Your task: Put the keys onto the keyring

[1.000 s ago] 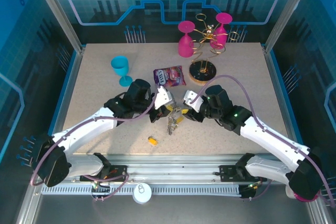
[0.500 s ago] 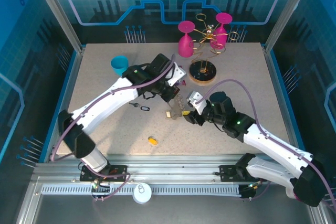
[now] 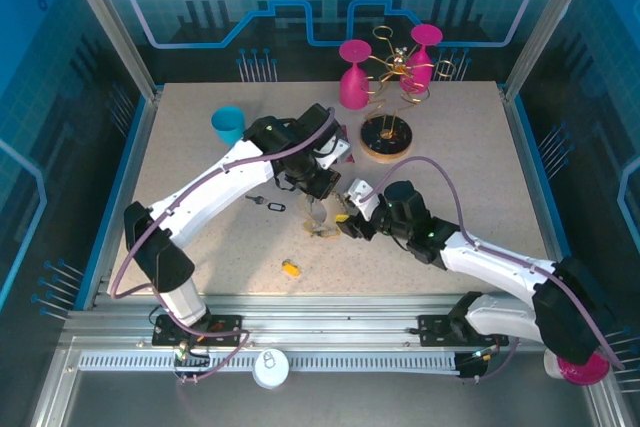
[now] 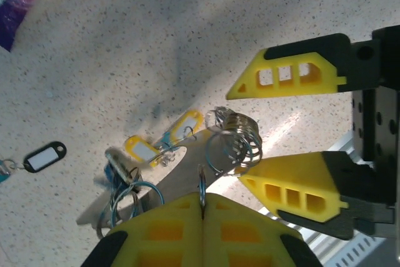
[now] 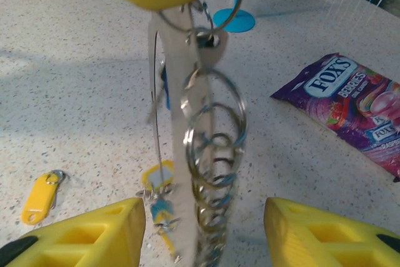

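My left gripper (image 3: 322,190) is shut on the thin grey wire of the keyring (image 4: 202,184), pinching it edge-on between its yellow fingertips above the table. From the keyring hang several keys (image 4: 145,151) with yellow and blue tags and a cluster of small split rings (image 5: 212,136). My right gripper (image 5: 203,242) stands open just below, one yellow finger (image 4: 294,76) on each side of the hanging rings, touching nothing. One key with a black tag (image 3: 268,204) lies on the table to the left. Another with a yellow tag (image 3: 290,269) lies nearer the front edge.
A purple snack packet (image 5: 350,104) lies just beyond the grippers, partly under the left arm. A teal cup (image 3: 228,125) stands at the back left. The round wooden base (image 3: 385,137), gold wire rack (image 3: 400,72) and pink glasses (image 3: 353,75) are at the back centre.
The left arm has turned its gripper and still holds the bundle lifted near the table's centre. The right gripper has shifted left under it and its jaws have widened. The black-tagged key now lies uncovered.
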